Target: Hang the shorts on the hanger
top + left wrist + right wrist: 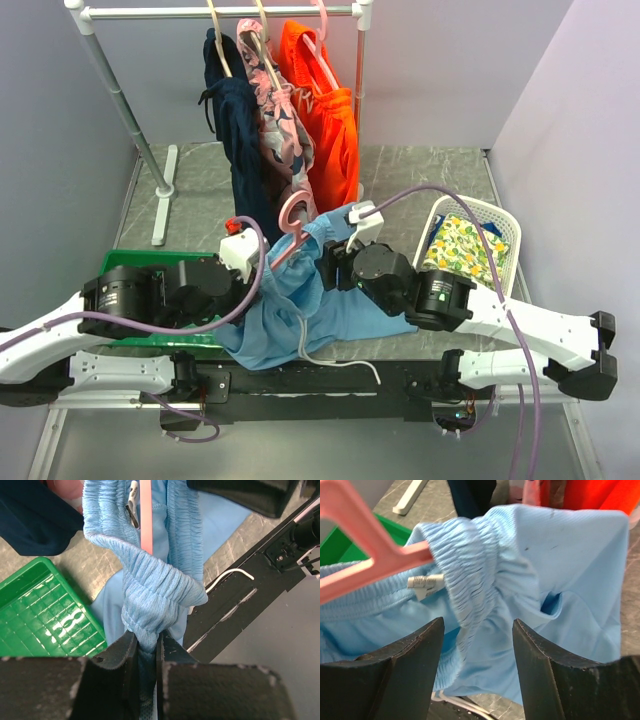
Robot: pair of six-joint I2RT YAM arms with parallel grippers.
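- Right, light blue shorts [300, 310] bunched up between both arms, above the near edge of the grey tabletop [420, 170].
- On the left tool [146, 645]: clamped almost fully closed around a twisted fold of the elastic waistband, cloth squeezed into the thin gap between the black fingers [120, 655].
- Over at the right tool [477, 630]: spread wide, gripping nothing, just a loose fold of waistband hanging in the gap; touching the pads or not, hard to tell.
- Threaded into the waist opening, the pink hanger [365, 545], one arm tucked inside the gathered elastic right beside the small white label [425, 582].
- From above, its curved hook poking up out of the blue cloth, held between the two tools, just in front of the hung clothes and not on the rail.
- Below that, the rest of the shorts draping down, legs spilling onto the tabletop and over the black strip at the near edge.
- Beside and partly under the left arm, a green tray [45, 615].
- Off to the right, a white basket [500, 225] holding a floral cloth [462, 250].
- At the back, a white rack [220, 12] carrying a navy garment [235, 120], a pink patterned one [280, 120] and orange shorts [330, 120], all hanging side by side.
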